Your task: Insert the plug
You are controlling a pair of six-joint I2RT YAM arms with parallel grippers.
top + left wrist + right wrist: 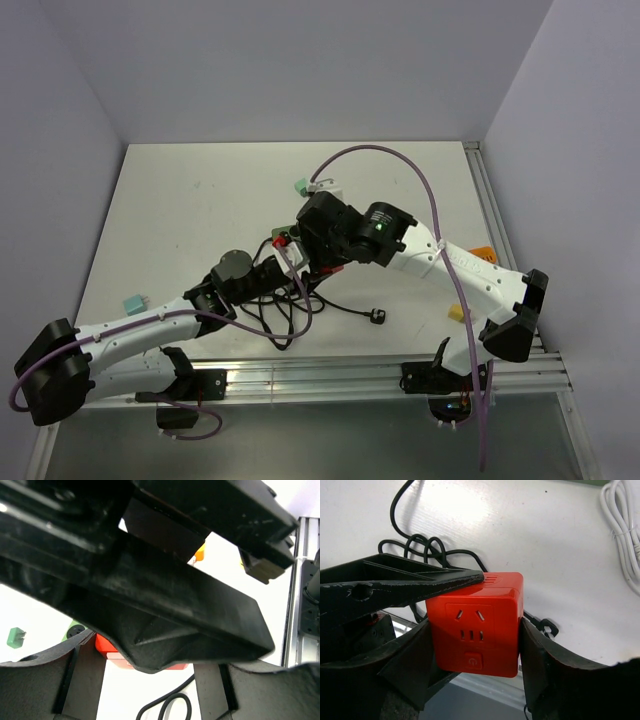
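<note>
A red socket cube (pixel 476 625) with a power button hangs above the table between both arms. My right gripper (pixel 475 652) is shut on its two sides. My left gripper (pixel 150 682) grips the same cube (pixel 107 650), one finger (pixel 395 582) lying along the cube's top edge. In the left wrist view the right gripper's black body hides most of the cube. From above, only a small red patch of the cube (pixel 287 240) shows. The black plug (pixel 378 317) lies free on the table at the end of its coiled black cable (pixel 285 310).
A white cable bundle (pixel 322 186) and a green block (pixel 299 187) lie behind the grippers. A teal block (pixel 132 302) sits at the left, a yellow block (pixel 456 313) and an orange piece (pixel 485 253) at the right by the rail (pixel 510 260).
</note>
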